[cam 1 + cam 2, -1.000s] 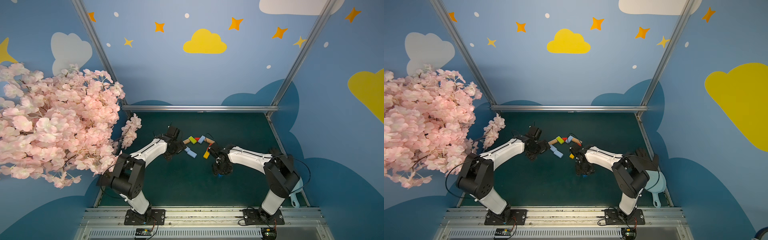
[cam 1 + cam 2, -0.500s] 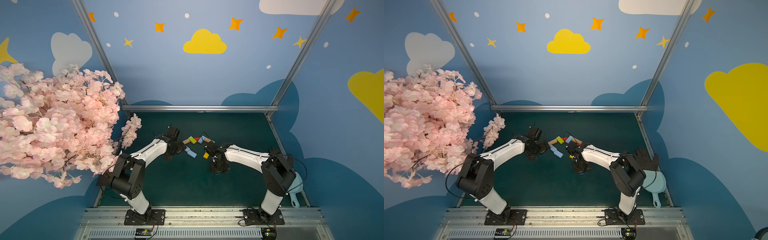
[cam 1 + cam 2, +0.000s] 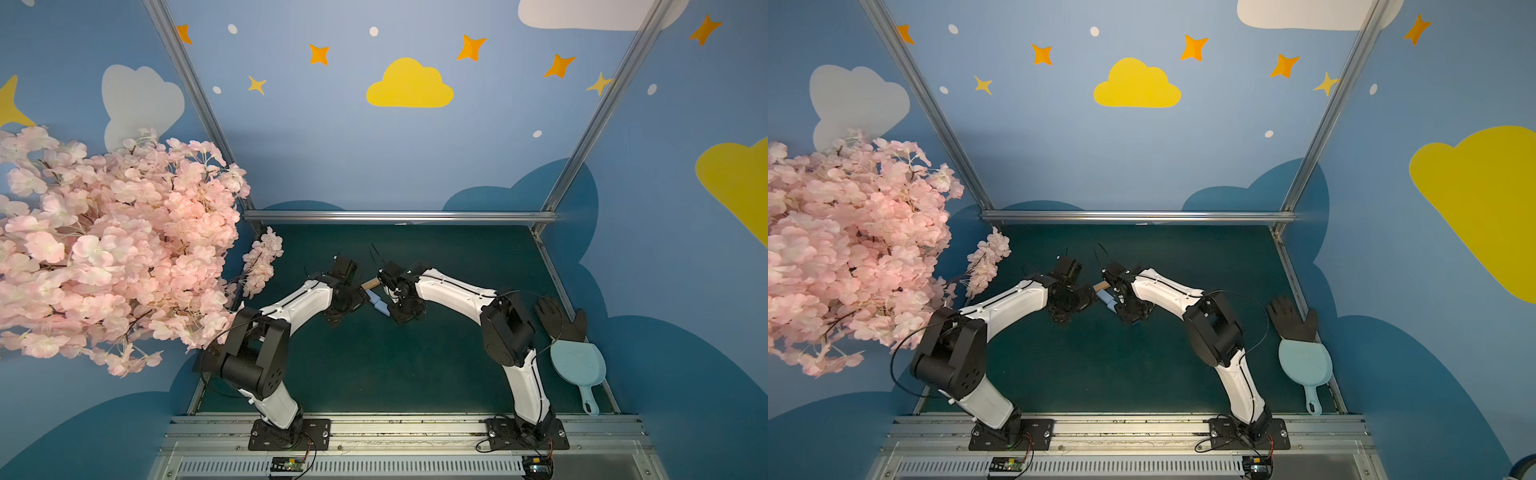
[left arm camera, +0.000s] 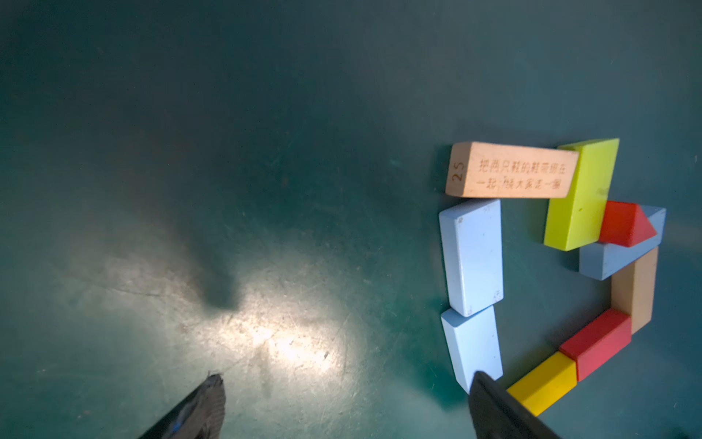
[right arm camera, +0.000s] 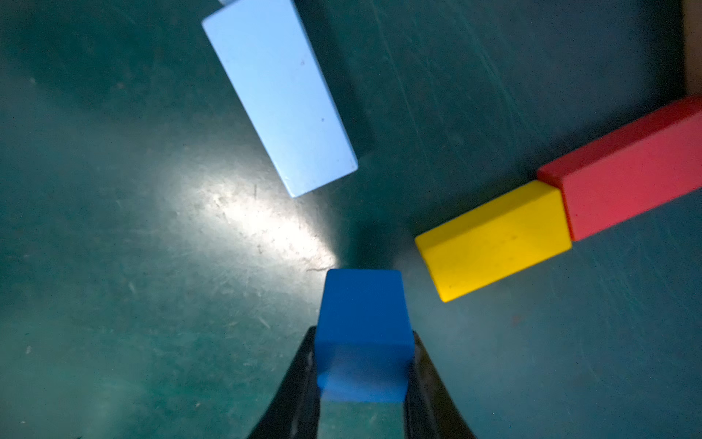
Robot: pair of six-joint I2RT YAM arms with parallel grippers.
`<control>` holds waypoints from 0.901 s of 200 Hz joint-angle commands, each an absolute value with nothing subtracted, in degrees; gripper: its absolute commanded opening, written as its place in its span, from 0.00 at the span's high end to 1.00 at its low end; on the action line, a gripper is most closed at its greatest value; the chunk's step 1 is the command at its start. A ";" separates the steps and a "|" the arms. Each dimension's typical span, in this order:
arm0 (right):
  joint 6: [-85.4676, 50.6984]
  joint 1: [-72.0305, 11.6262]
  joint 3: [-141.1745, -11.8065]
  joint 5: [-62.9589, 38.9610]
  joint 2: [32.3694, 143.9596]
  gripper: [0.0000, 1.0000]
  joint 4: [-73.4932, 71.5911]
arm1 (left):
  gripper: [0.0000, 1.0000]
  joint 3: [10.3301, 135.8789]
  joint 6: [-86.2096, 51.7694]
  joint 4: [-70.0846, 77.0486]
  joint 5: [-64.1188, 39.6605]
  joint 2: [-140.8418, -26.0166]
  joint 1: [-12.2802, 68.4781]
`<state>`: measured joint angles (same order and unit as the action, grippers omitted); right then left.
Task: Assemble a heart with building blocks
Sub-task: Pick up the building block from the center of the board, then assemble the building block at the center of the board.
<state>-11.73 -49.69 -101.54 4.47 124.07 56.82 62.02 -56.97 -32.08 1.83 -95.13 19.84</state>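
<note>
The right fingers (image 5: 300, 387), lately half-open, now clamp the dark blue cube (image 5: 362, 323) near the middle of the worktop (image 3: 374, 365), facing the heart's (image 4: 473, 258) gap between light blue bar (image 5: 281, 95) and yellow bar (image 5: 494, 239). The tip looks ready for seating. The left fingers (image 4: 201, 406) stand wide apart.

I have left arm (image 3: 299, 303) and right arm (image 3: 453, 293) bent inward, wrists close together; left gripper (image 4: 346, 380) spread wide; right gripper (image 5: 364, 342) clamped on the cube (image 5: 362, 311).

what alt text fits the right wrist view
A dark blue cube is clamped between two black jaws over a green mat. Beyond it, a light blue bar and a yellow bar, butted against a red bar, flank an open gap.
</note>
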 commanded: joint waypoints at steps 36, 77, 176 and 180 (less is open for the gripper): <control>-7.25 -49.22 -107.01 3.17 128.08 0.89 60.72 | 0.00 61.60 -57.21 -33.18 2.64 -93.96 18.85; -6.49 -48.69 -108.71 2.77 130.19 0.88 61.80 | 0.00 61.96 -57.19 -33.31 2.46 -94.65 18.55; -6.44 -47.81 -110.83 1.01 132.68 0.50 63.76 | 0.00 62.83 -56.87 -33.40 2.11 -95.50 18.07; -6.64 -47.81 -110.73 1.24 132.51 0.45 63.71 | 0.00 62.83 -56.81 -33.48 2.11 -95.58 18.05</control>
